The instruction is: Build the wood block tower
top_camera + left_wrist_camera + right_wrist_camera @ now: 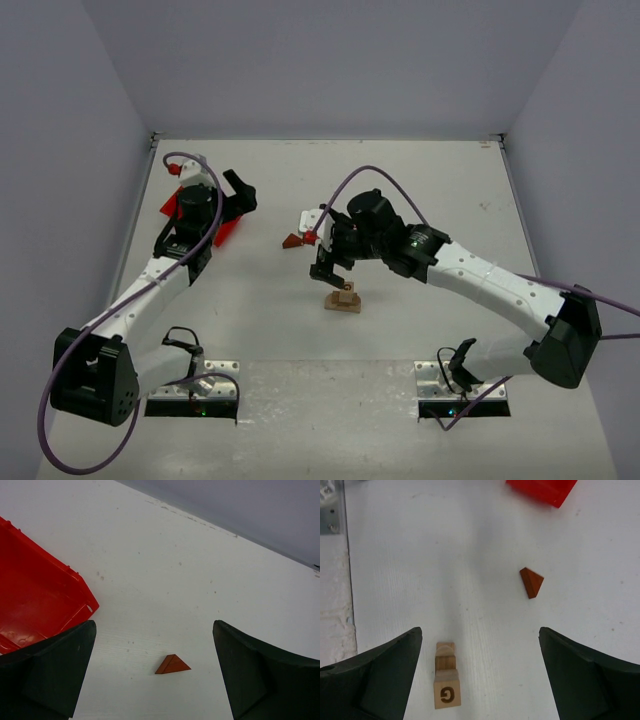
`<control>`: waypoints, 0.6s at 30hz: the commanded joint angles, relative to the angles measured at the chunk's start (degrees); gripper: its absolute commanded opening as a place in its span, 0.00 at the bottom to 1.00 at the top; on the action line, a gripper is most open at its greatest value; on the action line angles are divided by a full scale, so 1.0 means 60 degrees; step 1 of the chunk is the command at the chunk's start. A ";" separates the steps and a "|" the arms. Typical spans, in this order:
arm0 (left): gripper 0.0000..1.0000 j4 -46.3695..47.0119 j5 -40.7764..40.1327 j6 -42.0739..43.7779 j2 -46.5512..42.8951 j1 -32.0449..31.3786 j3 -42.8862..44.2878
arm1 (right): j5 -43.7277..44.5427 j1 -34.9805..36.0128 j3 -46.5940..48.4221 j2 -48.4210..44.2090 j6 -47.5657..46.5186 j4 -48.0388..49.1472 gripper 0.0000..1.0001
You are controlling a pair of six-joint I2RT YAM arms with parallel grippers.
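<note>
Blocks first: I see the pale wooden tower (446, 680), one cube stamped G, standing on the matte white desk (470, 540) by my right claw (480, 632), jaws apart and empty. My left claw (152, 630) gapes wide too, above the smooth reddish-brown wedge (172, 664), glossy red bin (35, 600) nearby.

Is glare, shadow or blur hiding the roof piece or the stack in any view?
Top external: even light, no glare, roof piece tiny. Left wrist: roof piece sharp. Right wrist: stack slightly blurred, G legible; fingers dark and featureless.
</note>
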 commanded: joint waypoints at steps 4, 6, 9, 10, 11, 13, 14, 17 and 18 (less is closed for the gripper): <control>1.00 -0.0342 0.0355 -0.0194 -0.0174 0.0131 0.0773 | 0.3554 0.0046 0.1799 -0.0072 0.1943 0.2064 0.99; 1.00 -0.0316 0.0454 -0.0257 -0.0060 0.0131 0.0803 | 0.5073 0.0046 0.2446 0.0238 0.2504 0.1746 0.99; 1.00 -0.0129 0.0885 -0.0175 0.0358 0.0128 0.0941 | 0.6590 -0.0026 0.2010 0.0250 0.4093 0.1776 0.99; 1.00 -0.0125 0.0998 -0.0106 0.0528 0.0131 0.1025 | 0.6779 -0.0098 0.1724 0.0152 0.4457 0.1860 0.99; 1.00 -0.0168 0.1131 -0.0046 0.0712 0.0120 0.1120 | 0.6874 -0.0179 0.1326 -0.0031 0.4713 0.1877 0.99; 1.00 -0.0216 0.1524 0.0013 0.1376 0.0042 0.1415 | 0.7015 -0.0481 0.0679 -0.0433 0.5251 0.1867 0.99; 1.00 -0.0228 0.1652 0.0028 0.1598 0.0015 0.1534 | 0.7086 -0.0655 0.0388 -0.0624 0.5506 0.1857 0.99; 1.00 -0.0243 0.1831 -0.0119 0.2307 -0.0268 0.1781 | 0.6948 -0.1389 -0.0557 -0.1122 0.6310 0.1804 0.99; 1.00 -0.0248 0.1824 -0.0130 0.2713 -0.0522 0.1847 | 0.6819 -0.1764 -0.0806 -0.1385 0.6568 0.1804 0.99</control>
